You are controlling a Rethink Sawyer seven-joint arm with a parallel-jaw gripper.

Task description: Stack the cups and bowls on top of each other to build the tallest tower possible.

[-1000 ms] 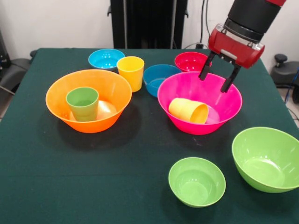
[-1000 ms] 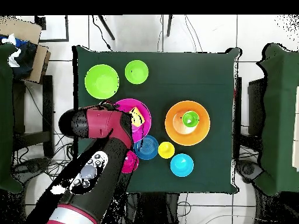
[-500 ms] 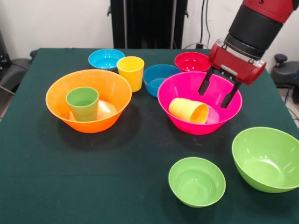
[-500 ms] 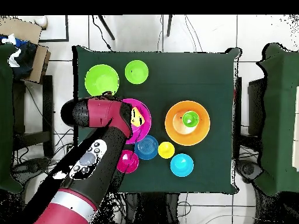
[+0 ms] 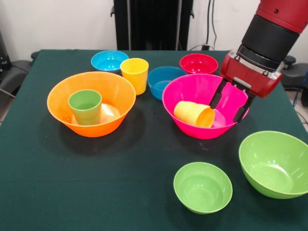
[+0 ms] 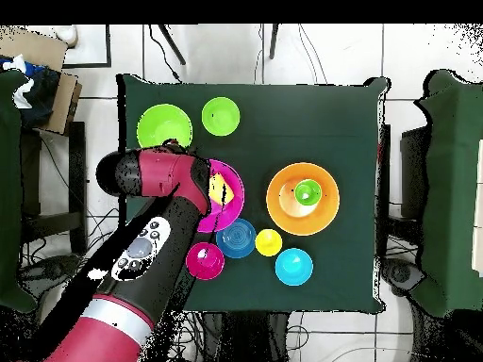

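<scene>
While the gripper (image 5: 229,107) hangs with fingers spread over the hot pink bowl's (image 5: 192,127) right rim, the orange-yellow cup (image 5: 194,114) lies tipped inside, just left; overhead, the arm (image 6: 156,236) hides the fingers.

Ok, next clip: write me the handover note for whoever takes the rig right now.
Gripper: jaws open, empty, hanging over the right side of the pink bowl.
Things: orange-yellow cup lies on its side in the pink bowl; green cup stands upright in the orange bowl; yellow cup stands on the table. The two blue bowls, the red bowl and both green bowls sit apart, empty.
Done: no tower yet.
Left: all the stacking.
</scene>
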